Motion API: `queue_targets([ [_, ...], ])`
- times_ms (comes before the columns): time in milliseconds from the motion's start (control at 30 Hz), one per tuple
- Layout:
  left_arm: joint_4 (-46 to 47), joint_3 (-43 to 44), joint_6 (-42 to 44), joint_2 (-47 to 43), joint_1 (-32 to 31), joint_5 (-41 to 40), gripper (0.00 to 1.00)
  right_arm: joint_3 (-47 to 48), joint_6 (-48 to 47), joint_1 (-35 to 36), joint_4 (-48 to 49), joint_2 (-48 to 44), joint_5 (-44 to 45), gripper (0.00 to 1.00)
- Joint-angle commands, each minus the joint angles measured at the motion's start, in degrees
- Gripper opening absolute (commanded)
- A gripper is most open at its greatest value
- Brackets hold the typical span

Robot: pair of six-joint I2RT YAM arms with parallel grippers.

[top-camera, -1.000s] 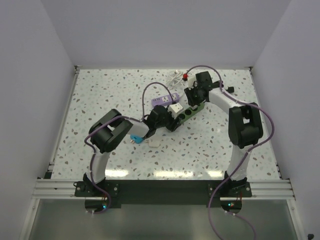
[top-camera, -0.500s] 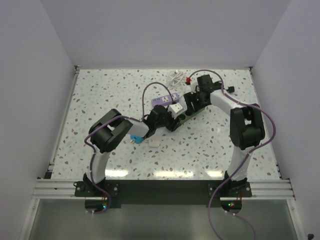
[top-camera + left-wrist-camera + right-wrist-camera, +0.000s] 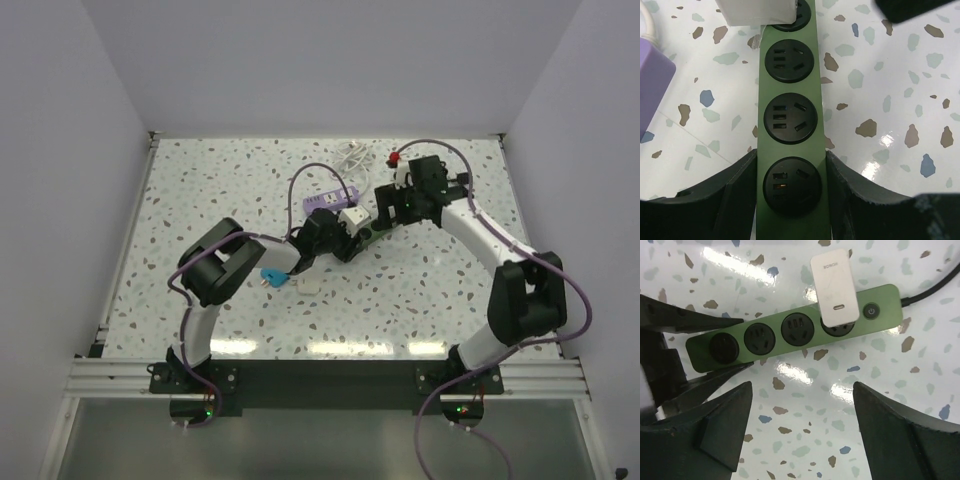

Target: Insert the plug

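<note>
The white plug [image 3: 835, 287] stands in the end socket of the green power strip [image 3: 790, 335], next to the strip's power button. My left gripper [image 3: 791, 160] is shut on the strip's other end [image 3: 790, 115], one finger on each long side. My right gripper [image 3: 802, 390] hangs open above bare table beside the strip, apart from the plug, with nothing between its fingers. From above, the right gripper [image 3: 388, 205] hides the plug and the left gripper [image 3: 335, 240] is some way left of it.
A purple power strip [image 3: 330, 200] lies behind the green one, and its corner [image 3: 652, 85] shows in the left wrist view. A white cable [image 3: 350, 152] is coiled at the back. A blue piece [image 3: 270, 275] and a white piece [image 3: 305, 283] lie beside the left arm.
My right gripper has opened, let go of the white plug and drawn back to the right. The plug stays in the socket. The left gripper has kept its hold on the strip.
</note>
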Motion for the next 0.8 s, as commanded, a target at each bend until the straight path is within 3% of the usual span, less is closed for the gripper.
queue_targets([
  [0, -7.8, 1.1, 1.2, 2.9, -0.2, -5.1, 0.00, -3.8, 4.0, -0.1, 4.9, -7.4, 4.2, 0.85],
  [233, -11.2, 6.9, 2.7, 5.3, 1.5, -9.4, 0.00, -15.9, 7.8, -0.1, 14.2, -22.4, 6.0, 0.85],
  [333, -8.7, 5.0, 3.3, 3.3, 1.6, -10.2, 0.00, -20.2, 9.5, -0.1, 16.8, -28.6, 4.5, 0.85],
  [433, -5.9, 2.4, 3.0, 0.4, 1.6, -11.0, 0.18, -23.3, 10.6, 0.0, 19.0, -33.3, 2.3, 0.85],
  [467, -5.1, 1.8, 3.0, -0.3, 1.6, -11.0, 0.35, -24.3, 10.9, 0.0, 19.5, -34.0, 1.9, 0.85],
  [533, -4.5, 0.3, 2.7, -2.5, 1.6, -11.1, 0.52, -24.9, 11.3, 0.1, 19.9, -35.2, 1.5, 0.85],
  [567, -4.1, -0.2, 2.6, -3.1, 1.6, -11.1, 0.73, -25.3, 11.4, 0.1, 20.1, -35.9, 0.9, 0.85],
  [767, -0.7, -6.6, 2.1, -10.6, 1.6, -11.1, 1.00, -26.6, 11.9, 1.5, 21.3, -38.6, -0.4, 0.85],
])
